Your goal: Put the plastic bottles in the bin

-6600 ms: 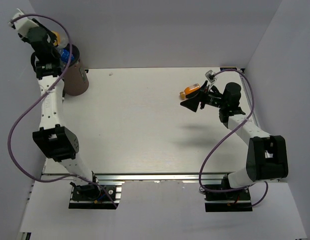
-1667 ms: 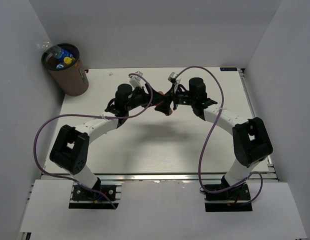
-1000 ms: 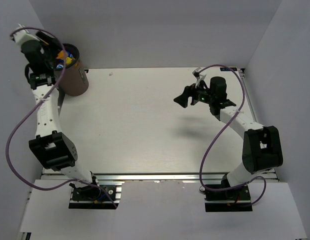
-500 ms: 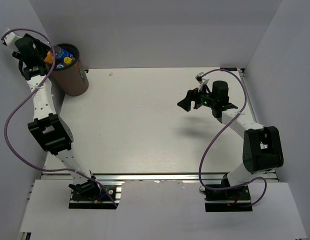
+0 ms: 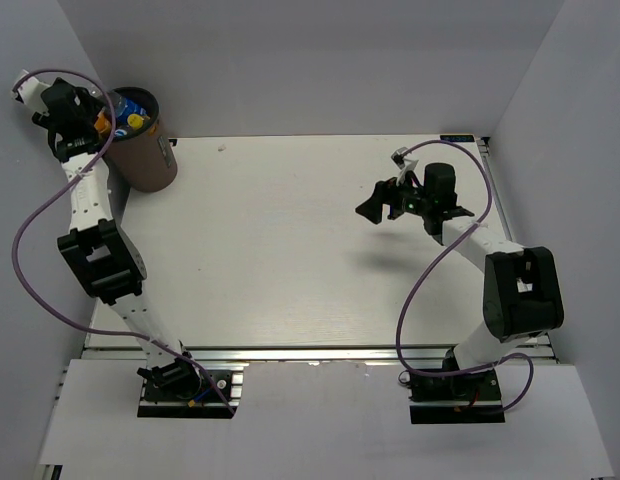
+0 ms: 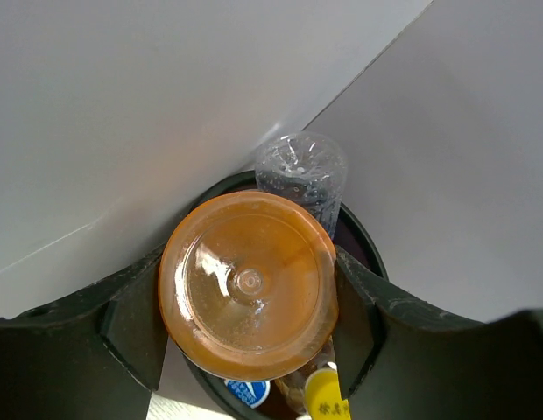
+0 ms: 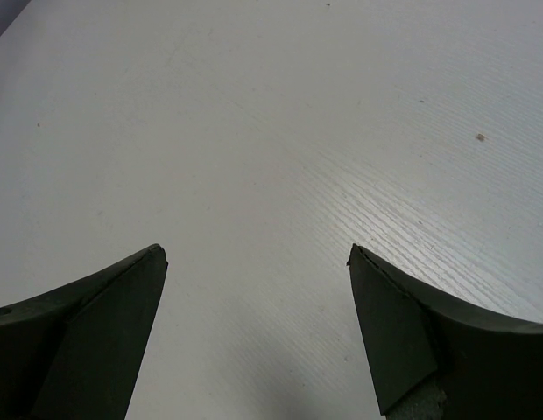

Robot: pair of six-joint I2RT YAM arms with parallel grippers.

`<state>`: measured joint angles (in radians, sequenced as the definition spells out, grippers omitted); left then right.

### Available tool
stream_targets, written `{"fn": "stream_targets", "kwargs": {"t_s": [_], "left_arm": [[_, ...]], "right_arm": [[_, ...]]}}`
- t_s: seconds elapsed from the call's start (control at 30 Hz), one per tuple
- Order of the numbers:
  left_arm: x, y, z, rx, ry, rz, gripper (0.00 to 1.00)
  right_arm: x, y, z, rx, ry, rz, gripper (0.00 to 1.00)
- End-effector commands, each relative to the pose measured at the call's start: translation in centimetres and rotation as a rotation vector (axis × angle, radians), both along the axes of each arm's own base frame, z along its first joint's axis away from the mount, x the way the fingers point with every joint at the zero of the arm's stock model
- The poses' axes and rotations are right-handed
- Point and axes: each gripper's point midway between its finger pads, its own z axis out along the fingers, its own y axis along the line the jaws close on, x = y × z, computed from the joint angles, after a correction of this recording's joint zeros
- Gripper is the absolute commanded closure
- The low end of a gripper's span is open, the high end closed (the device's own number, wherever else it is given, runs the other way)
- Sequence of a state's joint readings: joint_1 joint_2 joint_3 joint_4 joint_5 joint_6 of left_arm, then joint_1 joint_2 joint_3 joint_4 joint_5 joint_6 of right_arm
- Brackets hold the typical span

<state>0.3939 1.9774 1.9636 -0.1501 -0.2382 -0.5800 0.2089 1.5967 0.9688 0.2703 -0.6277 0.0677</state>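
Left arm: you have it stretched to the far left corner, with the left gripper (image 6: 247,319) up over the dark brown round bin (image 5: 152,165). The claw is about three-quarters open and clamped on a squat orange plastic bottle (image 6: 248,280). One dark finger (image 6: 136,324) presses on each side of the bottle, whose round base faces the wrist camera. The bottle is held in the air and does not rest on anything. In the top view the orange shows at the bin's left rim, just inside the edge.

Bin: it stands at the far left corner of the white table (image 5: 290,250), close to the grey walls. Its mouth is partly hidden behind the held bottle in the wrist view. A long clear plastic bottle (image 6: 302,171) stands up out of the bin and leans against the far rim. Lower inside you can make out a yellow cap (image 6: 322,385) and a blue-and-white label (image 6: 248,391). How those bottles lie under them cannot be told.

Right arm: it is on the right side of the table, well apart from the bin. The right gripper (image 7: 254,254) hangs above bare tabletop with its jaws spread wide. Nothing is between them and nothing touches them.
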Motion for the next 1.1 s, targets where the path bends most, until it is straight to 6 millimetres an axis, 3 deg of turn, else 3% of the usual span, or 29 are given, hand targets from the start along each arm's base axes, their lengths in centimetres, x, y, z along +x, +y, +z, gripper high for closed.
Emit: {"fn": "stream_targets", "kwargs": {"t_s": [0.0,0.1,0.13,0.27,0.3,0.73,0.9,0.97,1.0,1.07], "left_arm": [[1.7,-0.8,-1.5,0.020,0.013,-0.040,0.87],[3.1,-3.0,-1.1,0.078,0.021,-0.053,0.71],[3.2,-3.2,-1.3,0.104,0.052,-0.043,0.54],[3.3,-3.2,-1.0,0.121,0.073,0.005,0.04],[3.0,-3.1,-0.5,0.121,0.064,0.021,0.02],[1.5,-4.8,5.3,0.124,-0.025,-0.038,0.02],[-1.4,-6.5,12.0,0.168,-0.102,-0.087,0.02],[-2.3,-7.8,13.5,0.181,-0.119,-0.141,0.02],[-3.8,-8.4,15.4,0.187,-0.147,-0.152,0.02],[-4.8,-9.4,15.1,0.165,-0.135,-0.182,0.02]], "right_arm": [[1.3,-0.1,1.4,0.001,-0.052,-0.010,0.11],[1.4,-0.2,1.2,-0.009,-0.047,-0.017,0.11],[1.5,-0.3,1.1,-0.011,-0.045,-0.022,0.11],[2.1,-0.7,0.5,-0.025,-0.028,-0.052,0.11],[2.2,-0.7,0.5,-0.022,-0.024,-0.050,0.11],[1.9,-0.3,0.8,0.002,-0.010,-0.021,0.11],[1.9,-0.3,1.9,0.016,-0.019,-0.035,0.11],[1.8,-0.4,2.4,0.024,-0.021,-0.044,0.11],[1.6,-0.3,2.8,0.029,-0.023,-0.047,0.11],[1.5,-0.5,3.3,0.047,-0.012,-0.065,0.11]]}}
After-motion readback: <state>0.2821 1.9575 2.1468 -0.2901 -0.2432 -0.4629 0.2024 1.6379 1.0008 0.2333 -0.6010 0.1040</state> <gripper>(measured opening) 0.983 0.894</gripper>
